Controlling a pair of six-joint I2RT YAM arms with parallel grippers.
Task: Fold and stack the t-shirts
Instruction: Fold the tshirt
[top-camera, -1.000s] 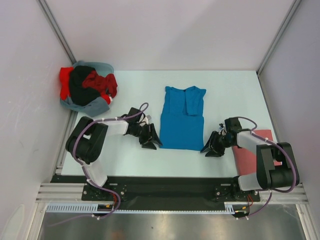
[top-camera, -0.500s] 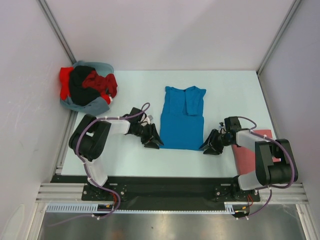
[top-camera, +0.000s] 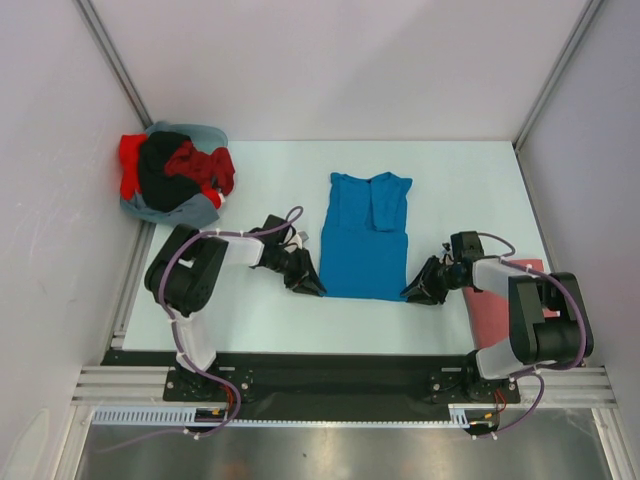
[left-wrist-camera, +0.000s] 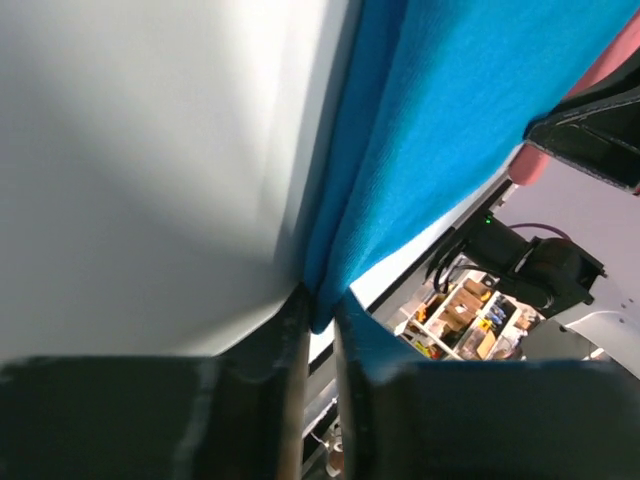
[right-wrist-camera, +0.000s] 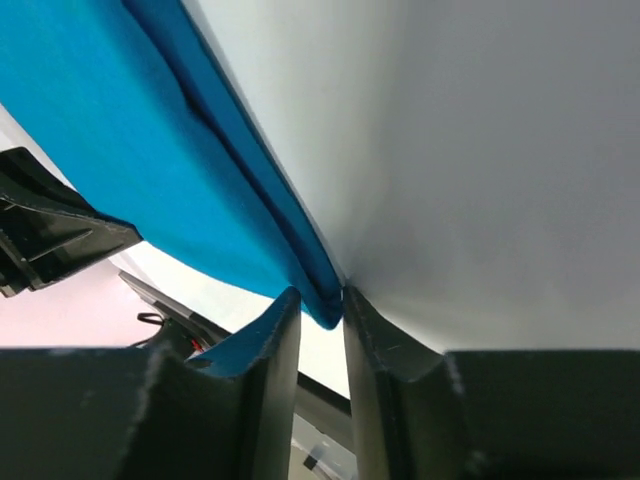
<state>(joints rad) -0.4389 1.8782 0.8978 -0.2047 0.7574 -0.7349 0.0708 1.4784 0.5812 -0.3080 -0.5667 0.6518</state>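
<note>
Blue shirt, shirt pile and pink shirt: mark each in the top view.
blue shirt (top-camera: 365, 255), top view, its middle
shirt pile (top-camera: 160, 175), top view, its dark middle
pink shirt (top-camera: 488, 318), top view, bare near part

The left arm (top-camera: 190, 278) and the right arm (top-camera: 540, 325) are alike: bulky, rounded black joint housings linked by smooth white tube sections. A thin purple cable (top-camera: 295, 212) runs loosely along the outside of each arm, looping clear of it near the wrist and again down by the base. The left pincer (top-camera: 316, 287) and right pincer (top-camera: 409, 293) are matte black. Seen close, their fingers (left-wrist-camera: 250, 400) are flat, tapering black plastic blades with squared edges.
</note>
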